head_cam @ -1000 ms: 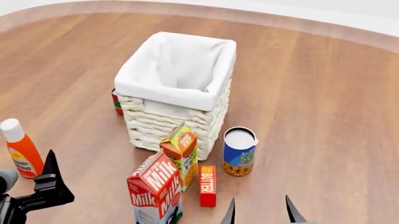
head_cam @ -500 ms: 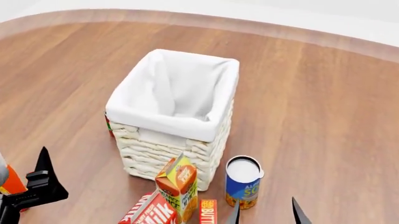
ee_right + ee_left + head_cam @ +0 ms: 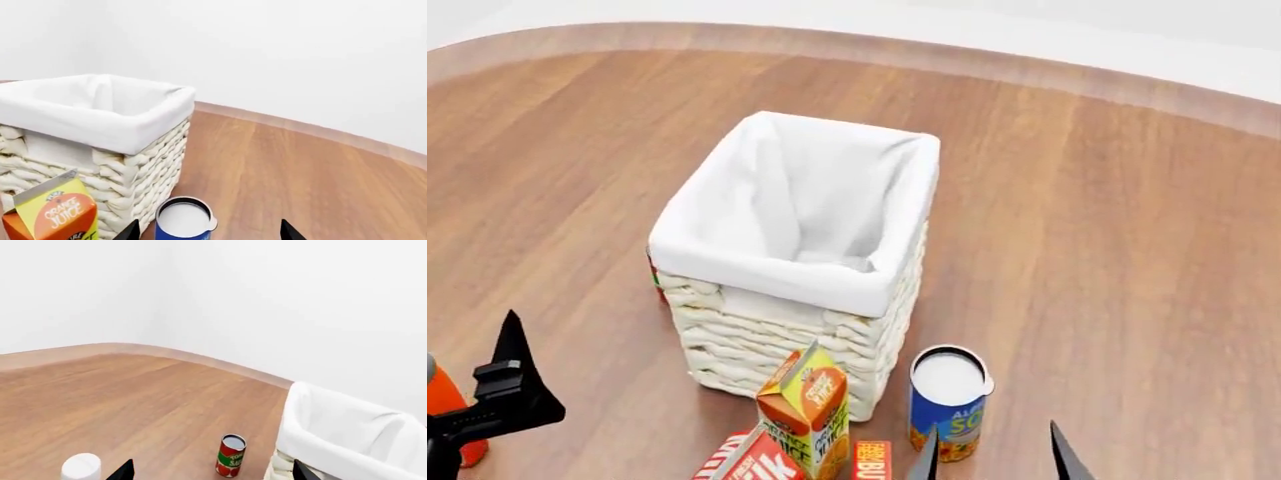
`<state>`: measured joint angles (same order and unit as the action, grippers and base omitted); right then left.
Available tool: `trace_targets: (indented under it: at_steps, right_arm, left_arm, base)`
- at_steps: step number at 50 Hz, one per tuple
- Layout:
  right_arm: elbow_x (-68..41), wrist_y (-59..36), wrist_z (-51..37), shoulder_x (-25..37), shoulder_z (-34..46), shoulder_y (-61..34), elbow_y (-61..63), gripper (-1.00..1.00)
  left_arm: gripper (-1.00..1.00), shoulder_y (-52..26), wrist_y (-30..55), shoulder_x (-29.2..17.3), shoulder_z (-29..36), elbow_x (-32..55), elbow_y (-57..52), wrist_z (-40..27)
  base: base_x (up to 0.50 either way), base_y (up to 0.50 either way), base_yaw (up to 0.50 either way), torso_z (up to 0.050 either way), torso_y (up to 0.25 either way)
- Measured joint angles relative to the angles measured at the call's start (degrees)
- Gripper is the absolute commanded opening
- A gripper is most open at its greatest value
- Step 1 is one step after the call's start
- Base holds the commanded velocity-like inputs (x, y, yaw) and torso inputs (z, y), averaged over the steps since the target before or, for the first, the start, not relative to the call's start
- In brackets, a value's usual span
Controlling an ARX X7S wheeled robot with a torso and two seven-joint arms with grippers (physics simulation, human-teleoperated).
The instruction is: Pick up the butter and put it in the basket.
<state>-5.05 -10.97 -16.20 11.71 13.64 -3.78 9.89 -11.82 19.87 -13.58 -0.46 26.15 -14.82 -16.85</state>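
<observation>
Hovering apart and empty, both black grippers: left gripper [image 3: 481,400], right gripper [image 3: 998,452].
Small red-orange butter box [image 3: 872,460] lies on the wooden floor at the head view's bottom edge, between orange juice carton [image 3: 805,405] and blue can [image 3: 948,400], before the cream wicker basket [image 3: 761,345].

orange juice carton [image 3: 806,405] beside blue can [image 3: 948,402] (open top), red can [image 3: 231,462], all on wooden floor [image 3: 1094,230]

Butter [image 3: 872,459] at 6 o'clock, hemmed by the juice carton [image 3: 807,405] at its 10 o'clock and the blue can [image 3: 948,400] at 2. Basket [image 3: 781,345] mouth unobstructed from above; open floor [image 3: 1121,250] toward 3 o'clock.
</observation>
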Motion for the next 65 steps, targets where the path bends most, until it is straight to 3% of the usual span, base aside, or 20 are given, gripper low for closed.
trace_targets:
  at_steps: [35, 52, 65]
  right_arm:
    - [-0.56, -0.54, -1.08, 0.71, 0.87, -0.41, 0.07, 1.0]
    - [-0.64, 2.17, 0.13, 0.64, 4.15, 2.67, -1.15, 1.0]
    - [-1.2, 3.8, 2.81, -0.37, 6.87, -0.52, -5.84, 1.0]
  left_arm:
    - [1.0, -0.55, -1.1, -0.85, -0.23, 2.07, 0.43, 0.67]
    - [1.0, -0.31, 0.15, -1.4, -0.43, 2.48, -0.13, -0.92]
    - [1.0, -0.71, 1.08, -1.81, -0.74, 3.36, -0.43, -1.66]
  base:
    - [0.0, 0.0, 0.0, 0.007, -0.248]
    - [0.0, 0.0, 0.0, 0.0, -0.002]
    - [0.0, 0.0, 0.0, 0.0, 0.0]
